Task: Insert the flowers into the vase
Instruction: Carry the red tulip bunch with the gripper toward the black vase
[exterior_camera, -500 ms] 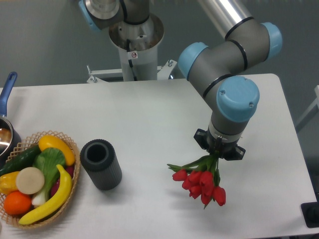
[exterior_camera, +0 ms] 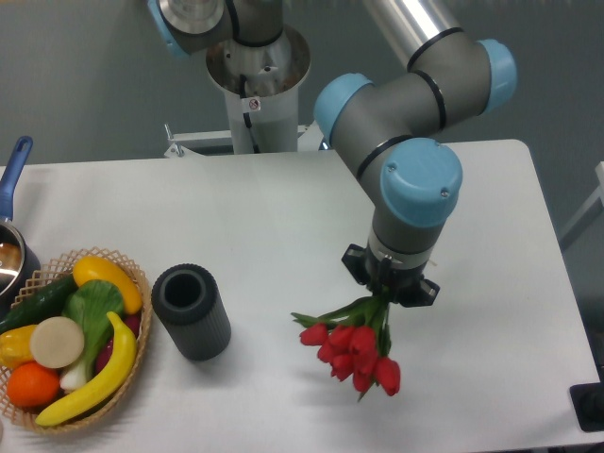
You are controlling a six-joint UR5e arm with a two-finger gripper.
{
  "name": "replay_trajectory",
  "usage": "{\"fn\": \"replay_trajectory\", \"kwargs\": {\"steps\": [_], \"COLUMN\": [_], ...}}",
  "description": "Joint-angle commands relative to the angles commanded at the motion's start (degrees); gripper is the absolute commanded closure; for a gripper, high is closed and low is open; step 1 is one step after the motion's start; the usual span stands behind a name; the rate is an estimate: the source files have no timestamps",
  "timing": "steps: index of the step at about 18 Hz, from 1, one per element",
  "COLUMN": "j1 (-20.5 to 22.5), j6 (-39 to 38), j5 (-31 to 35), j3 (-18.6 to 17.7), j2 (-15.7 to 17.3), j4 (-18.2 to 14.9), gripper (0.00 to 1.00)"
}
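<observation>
Meanwhile the claw (exterior_camera: 385,291), gripping the flowers (exterior_camera: 351,345) by their stems, had shifted left toward the vase (exterior_camera: 192,311), still well apart.

arm bent over counter (exterior_camera: 283,217), wrist pointing straight down, tool (exterior_camera: 385,288) clamped on flowers (exterior_camera: 351,344) stems, buds hanging below

A: Any writing legible anywhere?

B: Hardly. There is a small round red-and-white sticker (exterior_camera: 252,103) on the white robot pedestal (exterior_camera: 253,118), top centre of the frame. It looks like a prohibition sign, but its symbol is too small to read.

A: Brand names or numbers on the arm (exterior_camera: 415,123)?

B: None that I can read.
</observation>
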Motion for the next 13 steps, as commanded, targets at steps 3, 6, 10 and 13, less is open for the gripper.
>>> {"fn": "replay_trajectory", "kwargs": {"steps": [3, 6, 10, 13], "j1": [-0.96, -2.2, -2.37, -1.94], "j6": [-2.2, -4.84, -5.19, -6.07], "j5": [-6.33, -9.59, -18.1, -29.96], "j3": [-0.08, -0.61, -0.61, -1.75], "j2": [1.49, 2.19, 3.6, 3.69], "j4": [5.6, 13.52, 14.86, 14.95], "gripper": [1.0, 1.0, 1.0, 1.0]}}
